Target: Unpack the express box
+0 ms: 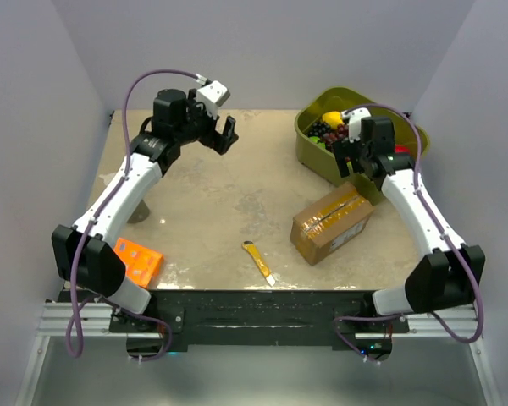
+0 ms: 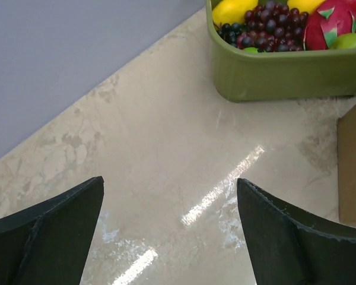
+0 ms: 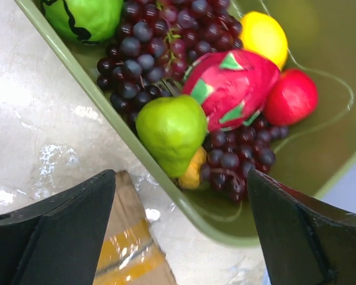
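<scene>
Worktop (image 1: pixel 212 199) rundown, front to back. Close to the near edge, about midway along it, lies a slim yellow-handled utility knife (image 1: pixel 259 261), and a flat orange cardboard box (image 1: pixel 137 260) sits at the near-left corner. Next back, on the right half, is the express box (image 1: pixel 332 222), a brown cardboard carton with glossy tan tape (image 1: pixel 337 211) down its top seam; that tape looks unbroken, so I'd say the unpacking hasn't really started. Its long axis runs diagonally, near-left to far-right, and the far-right end points pretty much straight at the right gripper (image 1: pixel 350 161). That gripper hangs just beyond the carton's far end, over the near rim of the olive-green plastic tub (image 1: pixel 309 145) of fruit (image 1: pixel 330 127) in the far-right corner; its wrist view shows the taped end of the carton poking in under 1 finger. Jaws spread wide, nothing in them. The left gripper (image 1: pixel 223 135) is up near the far edge, left of centre, well apart from the carton, also gaping and empty; its wrist view catches only a sliver of cardboard at the right margin. So of the 2 arms the right is clearly nearer: the carton lies toward the near edge from it, lengthwise in line with it. My guess: right goes for the seam first.
</scene>
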Robot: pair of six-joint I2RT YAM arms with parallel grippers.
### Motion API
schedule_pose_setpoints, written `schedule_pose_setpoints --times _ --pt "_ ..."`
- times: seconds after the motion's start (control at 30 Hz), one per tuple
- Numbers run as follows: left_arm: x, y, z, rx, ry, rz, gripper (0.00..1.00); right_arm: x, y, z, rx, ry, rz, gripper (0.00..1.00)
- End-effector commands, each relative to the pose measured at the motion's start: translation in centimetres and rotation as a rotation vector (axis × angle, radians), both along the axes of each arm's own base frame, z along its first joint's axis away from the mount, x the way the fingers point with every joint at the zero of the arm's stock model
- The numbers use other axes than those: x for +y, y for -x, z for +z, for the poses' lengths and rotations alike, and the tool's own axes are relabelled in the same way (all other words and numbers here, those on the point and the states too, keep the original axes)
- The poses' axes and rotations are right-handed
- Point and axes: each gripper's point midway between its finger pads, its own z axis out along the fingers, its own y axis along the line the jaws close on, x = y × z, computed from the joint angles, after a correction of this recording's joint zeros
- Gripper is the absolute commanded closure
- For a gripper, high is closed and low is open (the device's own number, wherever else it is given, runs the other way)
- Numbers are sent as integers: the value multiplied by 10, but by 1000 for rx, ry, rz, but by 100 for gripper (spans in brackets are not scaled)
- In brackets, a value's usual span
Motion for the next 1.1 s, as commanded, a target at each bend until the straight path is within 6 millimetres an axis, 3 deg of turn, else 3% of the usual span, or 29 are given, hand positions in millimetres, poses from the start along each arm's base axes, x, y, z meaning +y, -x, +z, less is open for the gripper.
schedule_pose_setpoints --times 0.0,0.07,0.1,0.13,0.17,0.23,0.27,0.57,0.77,0.83,0.93,1.03,1.07 --pt "3 16 31 -79 30 -22 3 17 -34 39 -106 6 119 8" --pt "4 19 31 -82 27 -25 3 28 -43 18 -11 -2 186 11" --pt "4 20 29 -79 24 -26 2 37 -50 22 -1 -19 229 12" --pt "5 22 30 -82 25 -26 3 52 -53 4 66 -52 313 15" --pt "6 24 30 -82 22 -25 2 58 -46 -8 134 -67 349 16" --pt "8 27 29 -86 17 -24 2 73 -45 -9 169 -106 448 17" --pt "9 28 29 -87 15 -23 2 76 -42 -22 221 -117 469 18" --pt "14 34 25 -90 -7 -19 2 75 -37 -62 305 -90 507 19" --pt "14 36 25 -90 -10 -21 2 89 -48 -76 326 -43 605 40" --pt "16 36 28 -98 -9 -14 1 102 -53 -79 329 -16 680 57" --pt "20 38 35 -118 -12 -5 1 127 -52 -90 362 46 798 70" --pt "29 39 44 -143 -11 14 0 163 -43 -87 351 99 953 80" --pt "35 38 47 -148 -9 28 0 186 -36 -86 335 109 1018 83"
